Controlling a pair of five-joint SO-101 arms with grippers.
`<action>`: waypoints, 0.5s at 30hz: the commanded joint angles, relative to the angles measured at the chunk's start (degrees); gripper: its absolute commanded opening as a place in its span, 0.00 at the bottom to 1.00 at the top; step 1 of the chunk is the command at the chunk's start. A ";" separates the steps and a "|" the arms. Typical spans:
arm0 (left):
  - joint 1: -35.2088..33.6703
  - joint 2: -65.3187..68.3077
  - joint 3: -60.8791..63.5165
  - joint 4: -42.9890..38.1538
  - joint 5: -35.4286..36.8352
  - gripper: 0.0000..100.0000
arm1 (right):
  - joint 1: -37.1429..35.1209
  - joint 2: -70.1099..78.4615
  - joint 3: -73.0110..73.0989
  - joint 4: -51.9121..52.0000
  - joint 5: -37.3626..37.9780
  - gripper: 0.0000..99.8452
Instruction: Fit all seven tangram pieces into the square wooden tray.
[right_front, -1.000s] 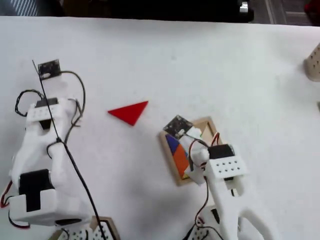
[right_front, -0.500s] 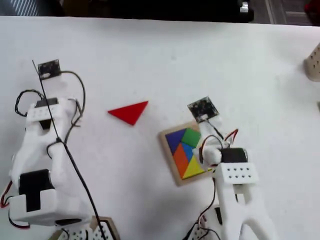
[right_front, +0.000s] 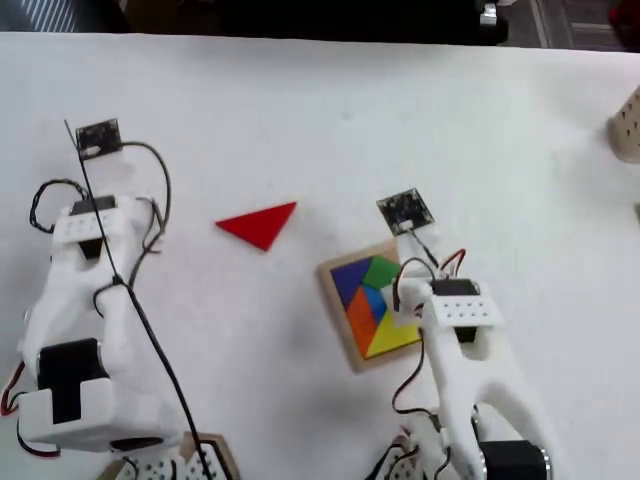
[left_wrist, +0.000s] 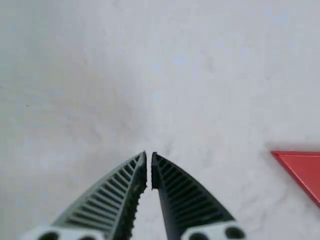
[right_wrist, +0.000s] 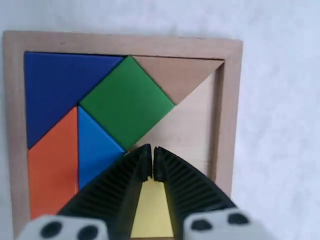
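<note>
While left gripper (left_wrist: 149, 170) and right gripper (right_wrist: 151, 162) sit closed — wooden tray (right_wrist: 125, 44) part-filled, multicoloured, red triangle (right_front: 258, 223) apart.

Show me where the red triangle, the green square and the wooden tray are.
red triangle (right_front: 258, 224), high view, middle of its face.
green square (right_wrist: 127, 102), right wrist view, centre of its face.
wooden tray (right_wrist: 150, 45), right wrist view, bare rim by the green square's corner.

Both arms are white plastic on my feed. Left arm (right_front: 75, 300): black motor blocks, looping black cable. Right arm (right_front: 470, 380): red and black wires, a dotted white plate. Left end effector (left_wrist: 149, 159) and right end effector (right_wrist: 151, 154): dark ribbed fingers, white screw-holed bases.
</note>
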 joint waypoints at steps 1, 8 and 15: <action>0.40 -0.31 -1.58 -0.88 -0.44 0.04 | -0.13 -0.04 -2.64 0.40 -0.26 0.02; 0.40 -0.31 -1.58 -0.88 -0.44 0.04 | -2.68 -0.22 -2.81 4.79 -0.26 0.02; 0.40 -0.31 -1.58 -0.88 -0.44 0.04 | -1.19 -5.85 -2.90 8.22 -0.79 0.02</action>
